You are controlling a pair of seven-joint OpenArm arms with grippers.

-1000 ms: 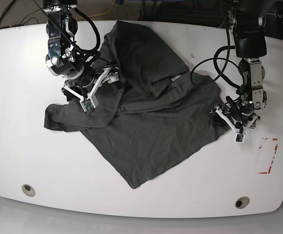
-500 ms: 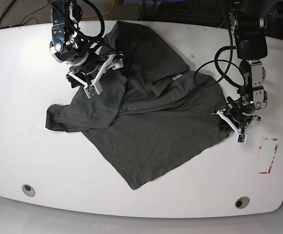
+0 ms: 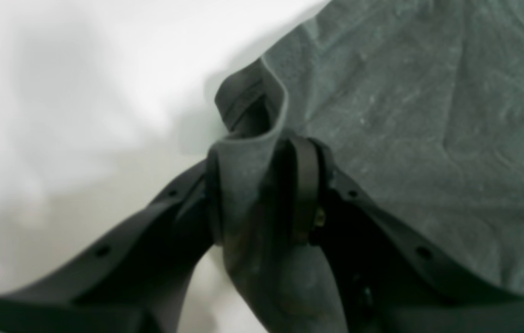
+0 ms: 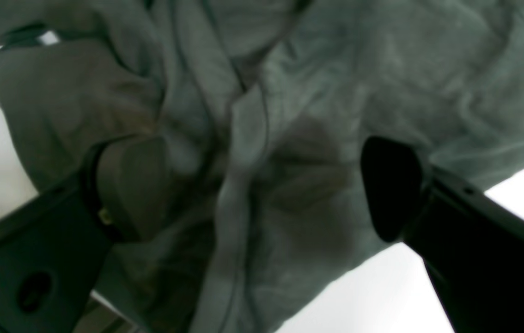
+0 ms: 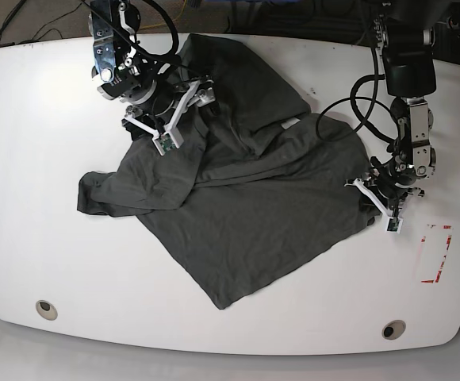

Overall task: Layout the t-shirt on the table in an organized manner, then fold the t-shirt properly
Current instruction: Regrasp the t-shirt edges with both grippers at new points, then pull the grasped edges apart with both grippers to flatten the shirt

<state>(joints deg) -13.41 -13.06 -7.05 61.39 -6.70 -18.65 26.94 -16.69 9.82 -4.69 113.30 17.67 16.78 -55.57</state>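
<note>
Nearest the camera, bare surface of the large white glossy bench (image 5: pixel 238 333) is seen, with a round grommet (image 5: pixel 46 309) towards each front corner and a red tape rectangle (image 5: pixel 437 254) marked at one side. Beyond these, the dark charcoal-grey, soft, wrinkled t-shirt (image 5: pixel 238 206) is spread in a crumpled heap across the middle of the bench, one corner pointing forward and folds piled over one another towards the back.

At the shirt's side edge near the tape, the left gripper (image 5: pixel 379 203) is seen with its jaws closed on a pinched fold of hem; in the left wrist view the cloth (image 3: pixel 262 152) is squeezed between the two pads. Further back, the right gripper (image 5: pixel 169 119) is held over the bunched upper part, its jaws apart with cloth lying between but not clamped, as the right wrist view shows (image 4: pixel 262 185).

The fabric is judged light and limp, so it will drape and drag rather than hold a shape, and little force should be needed. A hold is best taken at seamed edges, at hem corners or shoulders, where the thicker stitching should resist slipping and allow the body to be pulled flat.
</note>
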